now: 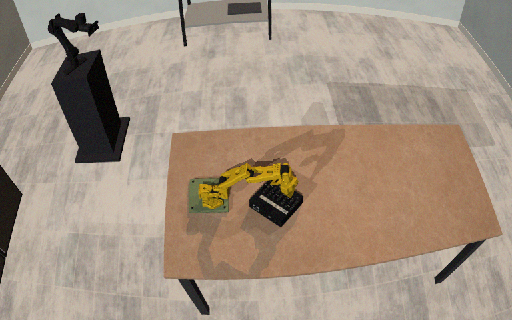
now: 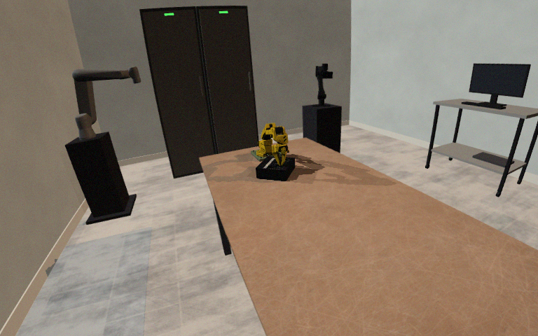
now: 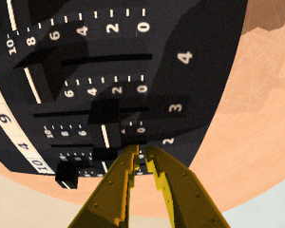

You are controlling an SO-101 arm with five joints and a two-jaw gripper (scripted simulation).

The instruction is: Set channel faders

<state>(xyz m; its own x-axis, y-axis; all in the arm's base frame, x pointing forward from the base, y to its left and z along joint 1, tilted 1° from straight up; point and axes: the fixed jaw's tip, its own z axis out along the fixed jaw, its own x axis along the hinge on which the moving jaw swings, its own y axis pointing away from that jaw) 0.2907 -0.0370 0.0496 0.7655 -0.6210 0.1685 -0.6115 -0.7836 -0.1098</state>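
Note:
The black lighting desk sits on the table, turned at an angle. Its white tape shows 10, 4 and a digit like 9 in the wrist view. The channel 4 fader stands near the high end. The channel 3 fader stands mid-slot. The channel 2 fader is partly hidden by my gripper. The channel 1 fader stands toward the high end. My gripper is shut and empty, near the low ends of slots 1 and 2. I cannot identify the master fader.
Another fader is cut off at the wrist view's upper left. The arm's green base plate lies on the brown table, left of the desk in the top view. A dark arm on a pedestal stands beyond the table.

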